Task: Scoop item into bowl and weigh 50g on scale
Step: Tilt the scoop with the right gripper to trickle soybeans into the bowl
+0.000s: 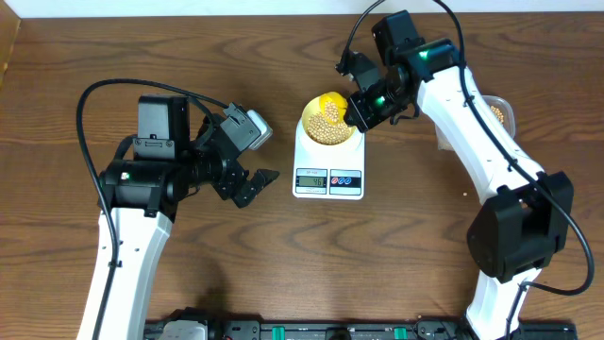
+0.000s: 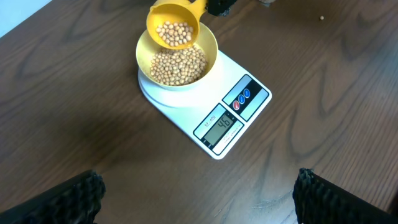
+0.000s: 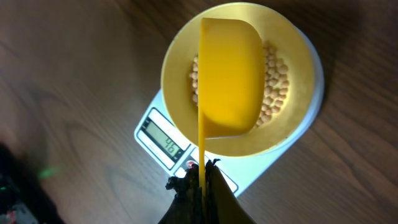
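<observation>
Right now the white scale (image 1: 328,175) sits on the wooden surface (image 1: 142,57) about midway between its left and right edges, closer to the far edge than to the edge where the arms are mounted. The pale-yellow bowl (image 1: 307,132) stands on the scale's round top, and the tan beans (image 1: 330,134) fill its bottom in a loose heap. The right gripper (image 1: 363,111) is pressed together on the thin handle of a bright yellow scoop (image 1: 330,102), which it holds tipped over the far side of the bowl. From the left wrist view the scoop's mouth faces up, tilted toward the bowl with a clutch of beans inside it. The scale's small grey display (image 2: 224,124) faces the arms' edge and reads 46, with the red and blue buttons (image 2: 241,98) just beside it. The left gripper (image 1: 253,187) hangs above the bare surface just left of the scale, its fingers spread wide apart with nothing between them. Toward the right edge, a container (image 1: 502,113) with more beans shows partly from behind the right arm.
</observation>
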